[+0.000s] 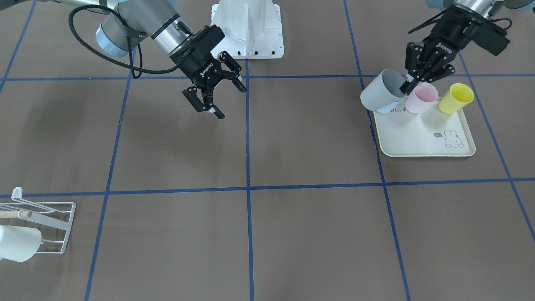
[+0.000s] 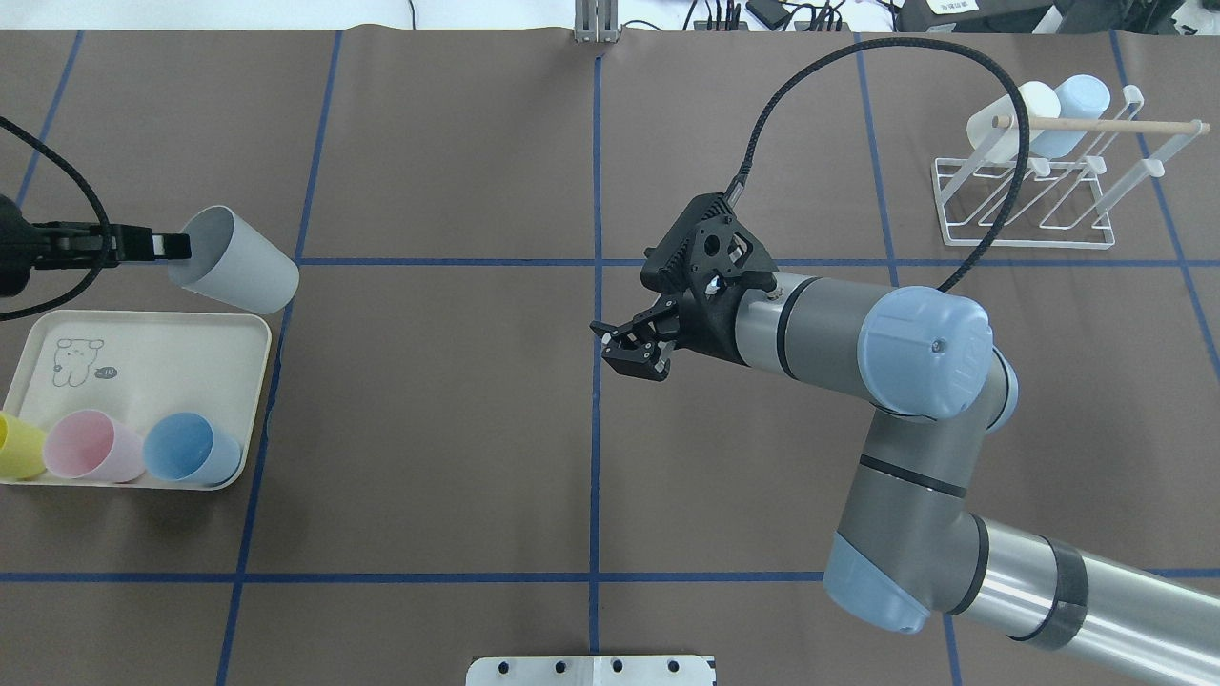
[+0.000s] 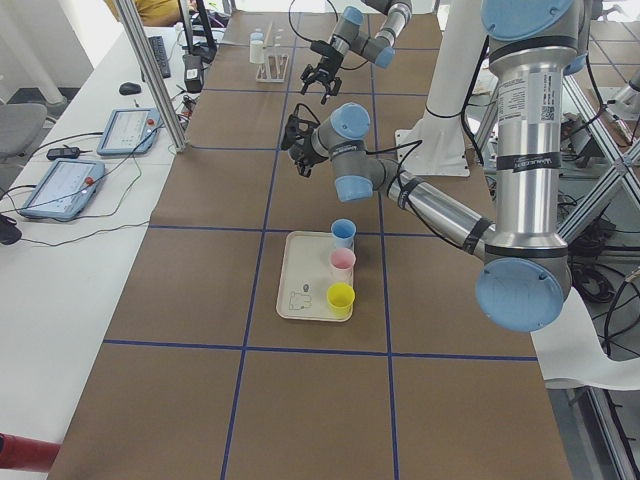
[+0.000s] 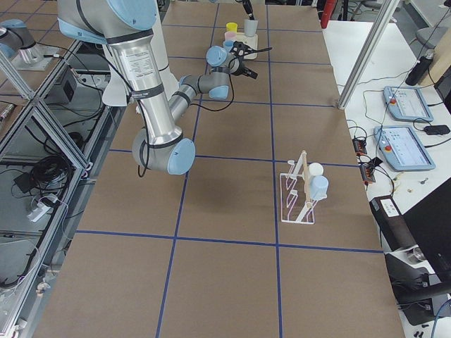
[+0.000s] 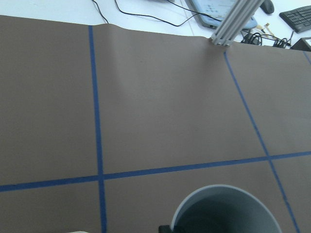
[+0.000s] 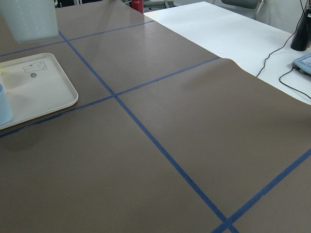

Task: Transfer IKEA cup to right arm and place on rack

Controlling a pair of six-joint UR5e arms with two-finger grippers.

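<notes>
Grey cup (image 2: 233, 272) hangs tilted just beside the tray (image 2: 162, 333), left gripper (image 2: 157, 245) clamped on its rim w/ 1 finger inside. Right gripper (image 2: 629, 348), fingers apart, hovers well apart from tray. Probably best: carry cup there level, leaving outer wall free for the grip. Tray holds 3: yellow cup (image 2: 14, 446), pink cup (image 2: 91, 446), blue cup (image 2: 186, 448). Rack (image 2: 1025, 205), far from tray, carries 2: white cup (image 2: 1015, 114), pale-blue cup (image 2: 1072, 110).

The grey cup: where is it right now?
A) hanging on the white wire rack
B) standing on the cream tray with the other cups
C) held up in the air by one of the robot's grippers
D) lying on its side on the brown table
C: the left gripper pinches the rim of the grey cup, which hangs tilted in the air, clear of the tray.
</notes>
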